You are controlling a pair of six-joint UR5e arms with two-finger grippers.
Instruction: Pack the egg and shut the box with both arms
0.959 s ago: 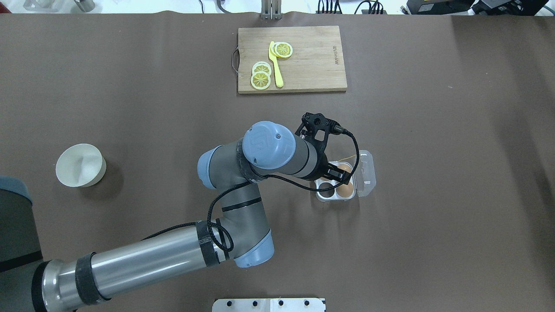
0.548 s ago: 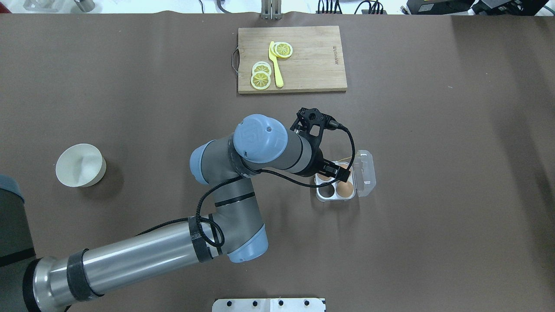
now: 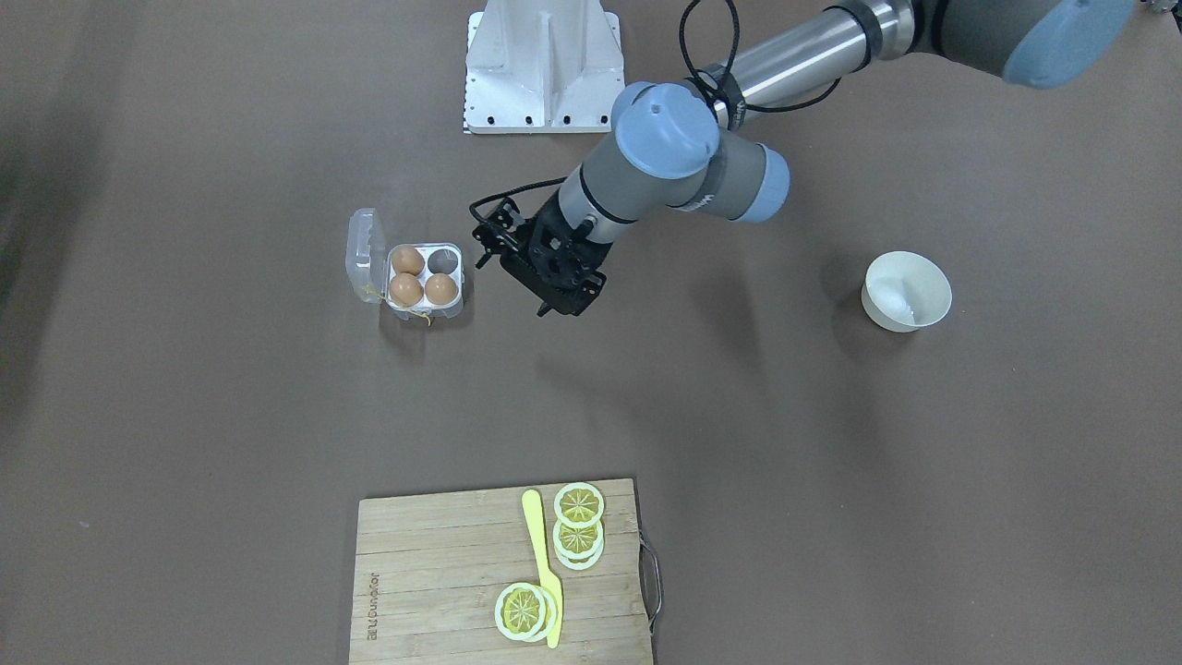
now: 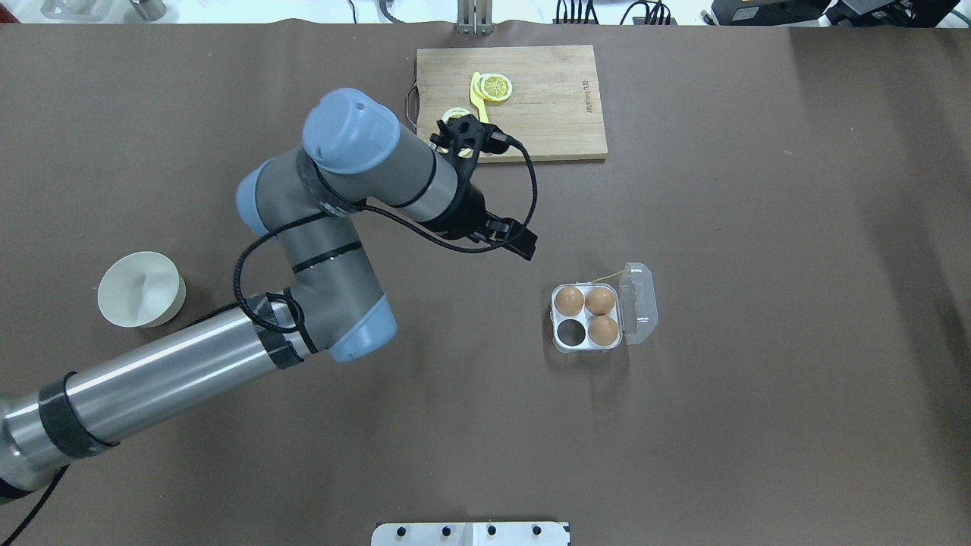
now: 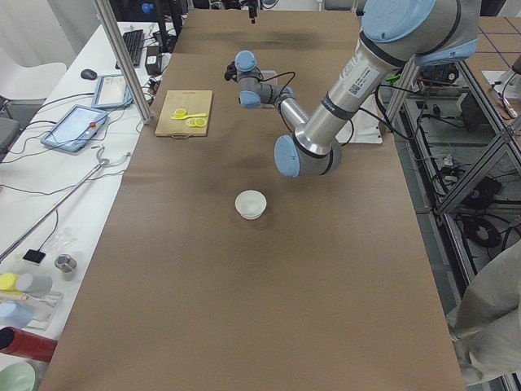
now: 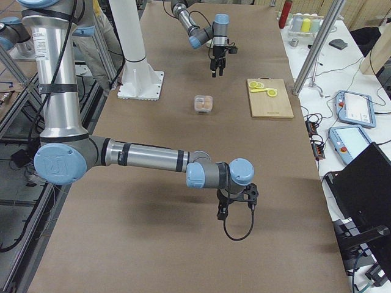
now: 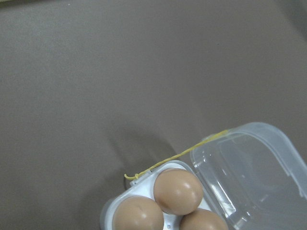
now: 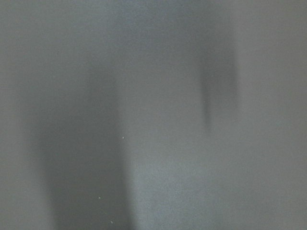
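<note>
The clear egg box sits open on the brown table, its lid folded back to the right. It holds three brown eggs; the far-left egg lies beside an empty near-left cell. The box also shows in the front view and the left wrist view. My left gripper hangs open and empty, up and to the left of the box, clear of it; it also shows in the front view. My right gripper hovers far off over bare table; I cannot tell if it is open.
A wooden cutting board with lemon slices and a yellow knife lies at the far side, partly behind my left wrist. A white bowl stands at the left. The white mounting stand is at the near edge.
My left gripper has lifted off the box and drawn back up and to the left. The far-left cell it covered now shows a brown egg.
</note>
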